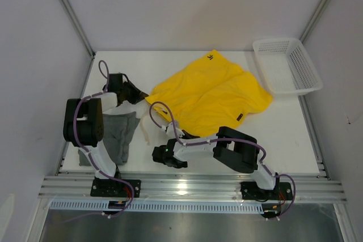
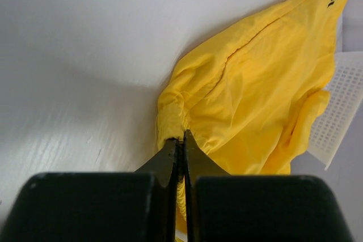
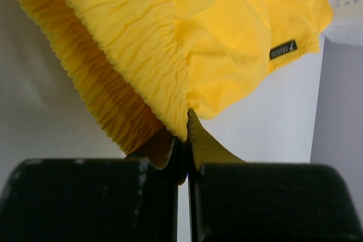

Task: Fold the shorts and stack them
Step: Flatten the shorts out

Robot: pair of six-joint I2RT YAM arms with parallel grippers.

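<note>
Across the middle of the counter (image 1: 283,140) sprawl the yellow shorts (image 1: 210,92), left jaws pressed together on a bunched edge, right jaws pinching the ruffled waistband. Grey shorts (image 1: 120,131) lie near left, partly hidden beneath the left arm (image 1: 85,123). Wrist views cut off the white basket (image 1: 286,66) at far right.

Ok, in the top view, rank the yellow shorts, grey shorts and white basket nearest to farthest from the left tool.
1. yellow shorts, edge pinched in the left tool.
2. grey shorts, close by, on the near left.
3. white basket, far right corner.
</note>
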